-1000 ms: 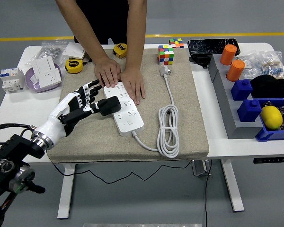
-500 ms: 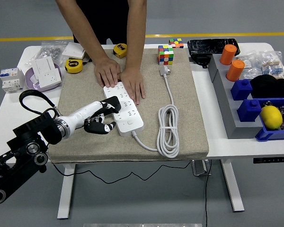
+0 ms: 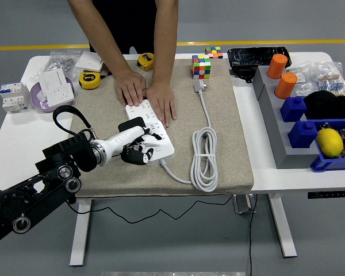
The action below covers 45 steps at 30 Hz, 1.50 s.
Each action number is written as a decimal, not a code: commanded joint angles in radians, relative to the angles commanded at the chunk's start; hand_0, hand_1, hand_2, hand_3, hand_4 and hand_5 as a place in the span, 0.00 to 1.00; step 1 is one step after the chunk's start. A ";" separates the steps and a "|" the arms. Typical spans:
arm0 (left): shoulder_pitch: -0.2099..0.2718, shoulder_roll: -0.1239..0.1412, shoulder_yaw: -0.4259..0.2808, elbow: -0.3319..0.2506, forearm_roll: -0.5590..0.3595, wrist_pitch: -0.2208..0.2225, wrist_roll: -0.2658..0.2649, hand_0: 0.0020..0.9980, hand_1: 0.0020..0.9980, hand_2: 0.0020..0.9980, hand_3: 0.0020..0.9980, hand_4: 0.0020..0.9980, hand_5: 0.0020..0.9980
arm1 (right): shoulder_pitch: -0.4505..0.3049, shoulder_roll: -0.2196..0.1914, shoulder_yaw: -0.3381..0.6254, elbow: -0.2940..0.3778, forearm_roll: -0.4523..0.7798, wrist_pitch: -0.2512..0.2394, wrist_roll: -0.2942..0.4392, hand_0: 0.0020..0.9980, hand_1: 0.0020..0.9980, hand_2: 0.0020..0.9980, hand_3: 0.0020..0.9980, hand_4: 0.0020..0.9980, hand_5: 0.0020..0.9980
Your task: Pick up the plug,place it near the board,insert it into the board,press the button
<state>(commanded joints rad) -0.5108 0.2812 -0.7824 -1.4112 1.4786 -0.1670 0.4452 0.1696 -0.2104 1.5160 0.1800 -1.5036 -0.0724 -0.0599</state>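
Note:
A white power strip (image 3: 161, 137) lies slanted on the beige mat (image 3: 230, 126). A black plug (image 3: 133, 125) sits on the strip's left side, about halfway along. My left hand (image 3: 140, 152) reaches in from the lower left and rests over the strip's near end, just below the plug. Its fingers are curled and hold nothing, and one white fingertip (image 3: 153, 150) points at the strip's near end, where the button (image 3: 158, 154) is. A person at the far side presses both hands (image 3: 149, 95) flat on the strip's far end. The right arm is out of view.
The strip's white cable lies coiled (image 3: 204, 160) to the right, ending by a Rubik's cube (image 3: 202, 66). Tape measures (image 3: 90, 79) and white sockets (image 3: 56, 89) lie at the back left. A grey rack (image 3: 276, 123) with blue bins, orange cylinders and a lemon (image 3: 329, 142) stands at the right.
My left hand has let go of the black plug, turned over and slid right along the strip toward its near end, fingers curling down. The person's hands have stayed put.

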 joint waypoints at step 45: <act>-0.017 0.000 0.037 0.077 -0.030 -0.033 0.038 0.12 0.01 0.16 0.85 0.36 0.00 | -0.002 -0.003 0.004 0.000 -0.003 0.001 0.003 1.00 0.84 0.74 0.75 1.00 0.86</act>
<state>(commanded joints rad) -0.5276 0.2812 -0.7453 -1.3342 1.4488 -0.2002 0.4831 0.1672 -0.2130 1.5196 0.1800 -1.5064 -0.0714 -0.0573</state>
